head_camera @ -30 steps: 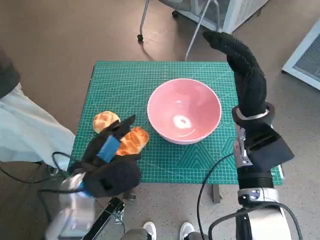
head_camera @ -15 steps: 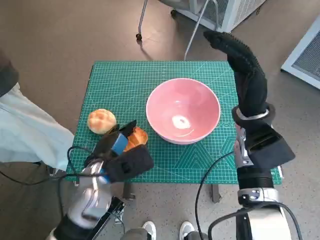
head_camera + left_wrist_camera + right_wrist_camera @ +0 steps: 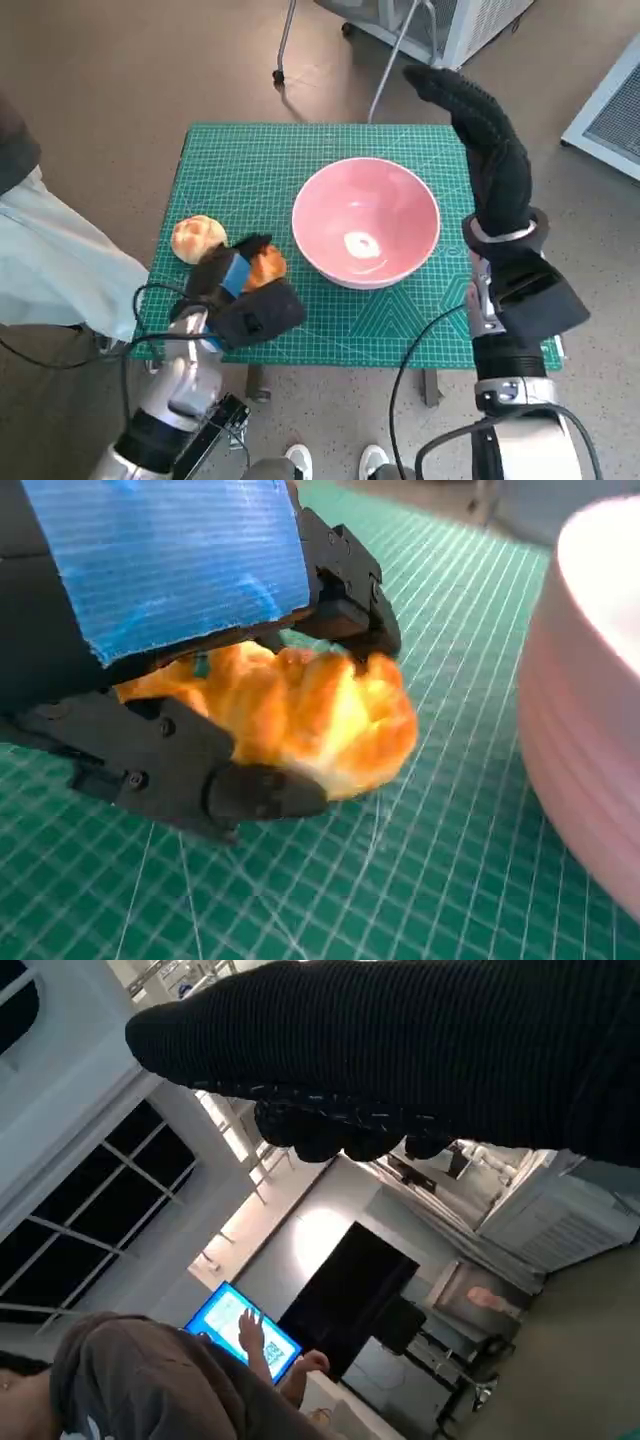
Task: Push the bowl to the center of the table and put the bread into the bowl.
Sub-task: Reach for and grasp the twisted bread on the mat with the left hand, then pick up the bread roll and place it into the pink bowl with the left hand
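A round bun (image 3: 198,238) sits near the worktop's (image 3: 300,150) left edge, just beside the left hand (image 3: 243,297), whose fingers (image 3: 265,792) clasp a golden bread (image 3: 320,715) piece low over the green mat. The pink bowl (image 3: 366,221) stands mid-worktop with nothing inside. The right hand (image 3: 478,130), fingers straight and loosely spread, hangs above the right edge.

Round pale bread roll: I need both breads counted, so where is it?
Head view: the round pale bread roll lies on the green mat's left side, beside the left robot hand.
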